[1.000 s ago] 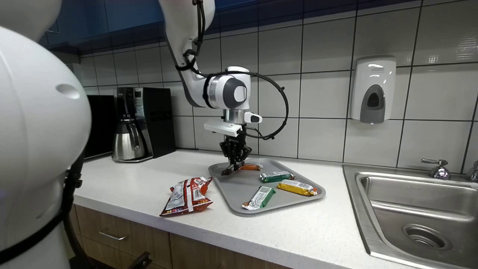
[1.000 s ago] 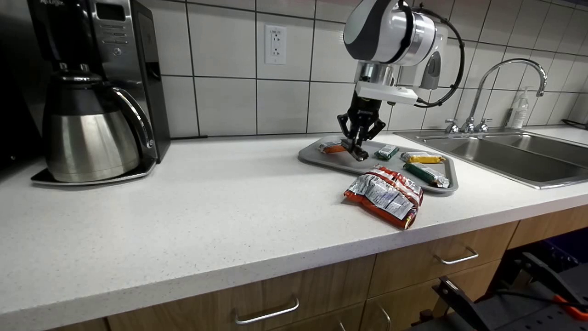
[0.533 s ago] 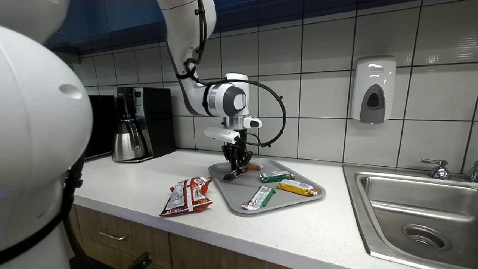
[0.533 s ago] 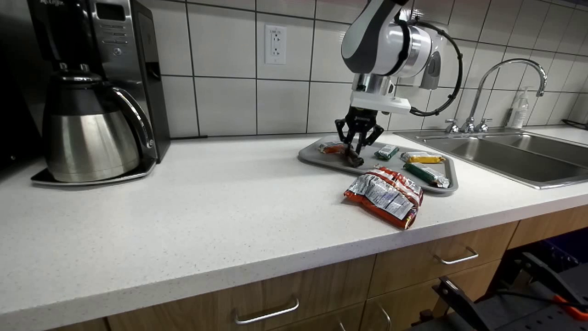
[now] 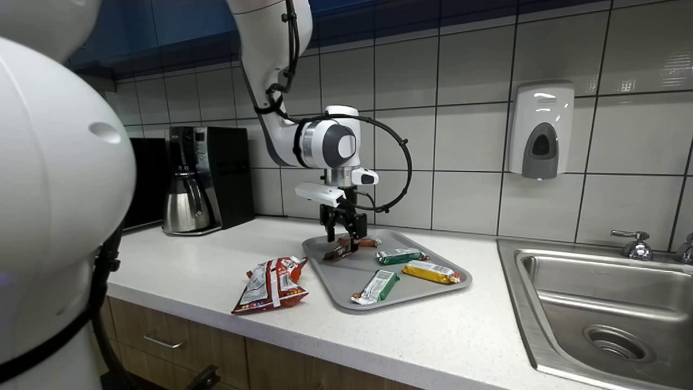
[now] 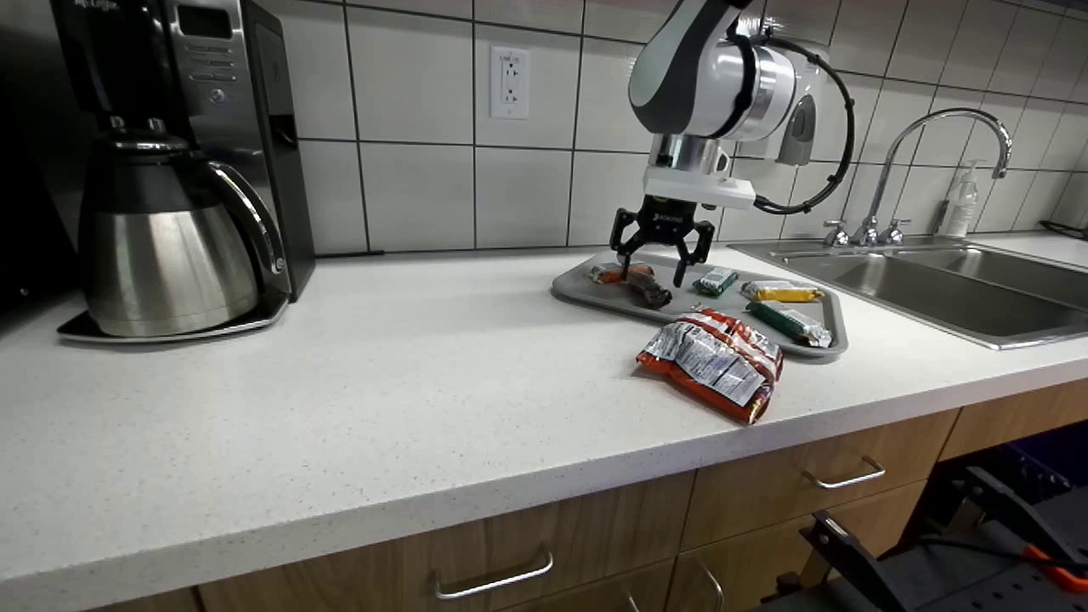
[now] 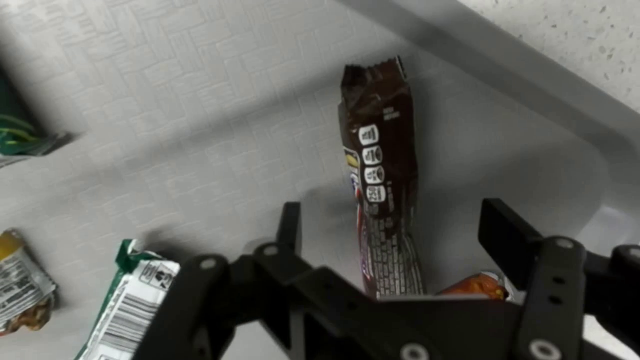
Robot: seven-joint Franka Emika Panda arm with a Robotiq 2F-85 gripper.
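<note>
In an exterior view, your arm [image 5: 270, 65] hangs from the top of the frame and bends across to the wrist [image 5: 338, 143], which stands nearly upright above the gray tray [image 5: 338, 275]. Your fingers [image 5: 354, 235] point down, spread wide, with their tips low over the tray. Below them the brown candy bar [image 5: 335, 253] lies on the tray, and a red bag [image 5: 273, 287] sits on the table [image 5: 460, 322] just beside the tray.

In an exterior view, your wrist is upright, with its black cable [image 6: 850, 119] looping out toward the frame's right. The fingers straddle the brown candy bar, 1 at each side; you cannot tell whether a tip touches the tray. An orange candy bar [image 6: 605, 274] lies just beside the brown candy bar.

In the wrist view, your fingers enter from the bottom, far apart. The brown candy bar lies lengthwise between them, with a gap on both sides, its near end hidden behind the fingers' base. 2 green candy bars [image 7: 132, 300] and 1 yellow candy bar [image 7: 22, 285] show toward the frame's left.
</note>
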